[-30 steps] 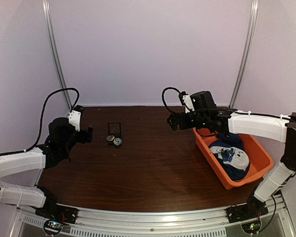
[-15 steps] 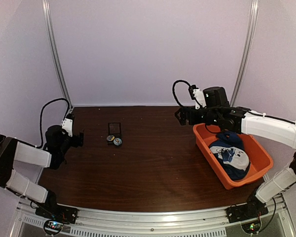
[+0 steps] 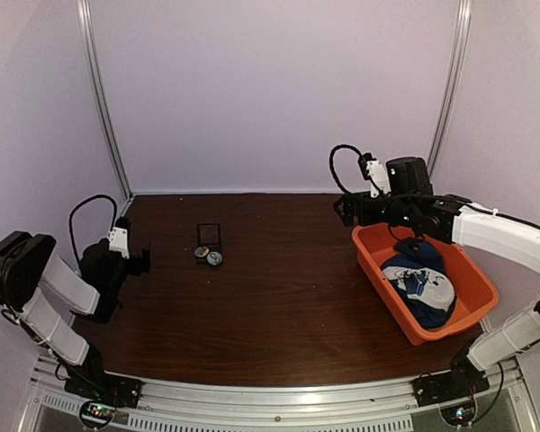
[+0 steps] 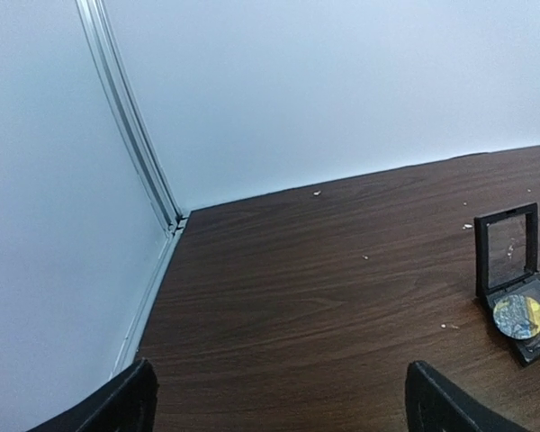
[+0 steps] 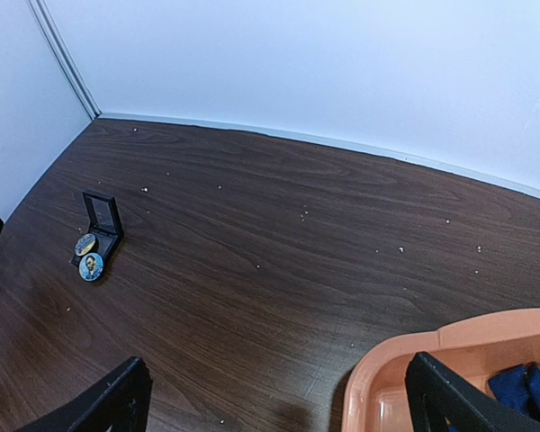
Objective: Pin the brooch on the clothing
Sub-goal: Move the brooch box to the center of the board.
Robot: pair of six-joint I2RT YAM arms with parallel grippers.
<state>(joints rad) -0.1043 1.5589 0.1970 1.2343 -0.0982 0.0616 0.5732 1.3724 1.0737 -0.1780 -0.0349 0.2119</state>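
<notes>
Brooch (image 3: 215,258) beside box (image 3: 208,236), left pincer (image 3: 145,261) well apart — splayed

A navy T-shirt (image 3: 420,286) lies in an orange plastic tub (image 3: 384,290). A tiny round badge (image 3: 215,258) sits beside a small black box (image 3: 208,235).

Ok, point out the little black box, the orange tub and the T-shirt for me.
black hinged box (image 5: 102,214), right wrist view, on its raised lid.
orange tub (image 3: 387,290), top external view, on its left wall.
navy T-shirt (image 3: 420,284), top external view, on the white chest print.
</notes>
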